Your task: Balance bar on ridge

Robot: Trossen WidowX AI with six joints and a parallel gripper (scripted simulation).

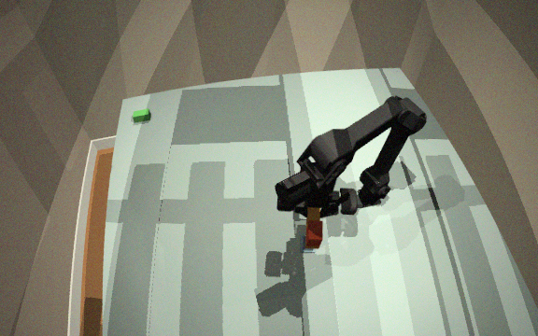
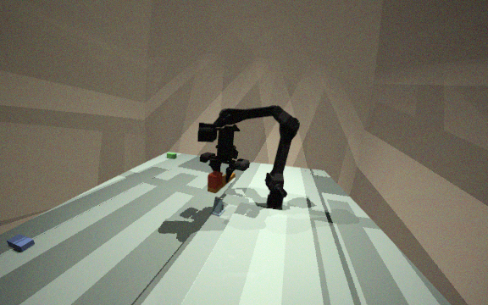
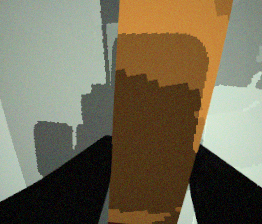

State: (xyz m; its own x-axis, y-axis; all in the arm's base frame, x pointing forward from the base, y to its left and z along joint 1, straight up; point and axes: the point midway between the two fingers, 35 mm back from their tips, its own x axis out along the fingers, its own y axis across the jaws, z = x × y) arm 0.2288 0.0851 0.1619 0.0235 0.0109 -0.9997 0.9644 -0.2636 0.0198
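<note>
Up above the table (image 2: 269,263), between two black fingers: an orange and red bar (image 2: 218,180). Claw (image 2: 223,167) squeezed tight on that bar, near the bar's middle. Bar up in the air, not touching the table. Red end of the bar poking out toward the front in the outside view, orange end poking back under the claw. From the top, red end (image 1: 315,234) sticking out past the claw (image 1: 313,212), with a bit of orange just behind it. Seen from the wrist, bar (image 3: 158,96) running straight away between the dark fingers, bright orange far off, browner close in, dark red at the very bottom edge.

Below the bar, down on the table: a small grey-blue ridge (image 2: 219,206), standing up like a little tent. Bar and ridge apart, with air between them. From the top, only a tiny blue bit of the ridge (image 1: 307,248) peeking out just past the red end, mostly hidden by the bar.

Behind the claw, a long black arm (image 2: 284,140) bent like an arch, with its foot planted on the table to the right of the ridge.

Far off near the back corner, a little green block (image 2: 171,155). Far off near the front left edge, a flat blue block (image 2: 20,242). Along one side of the table in the top view, a long orange strip (image 1: 96,233) in a white frame.
</note>
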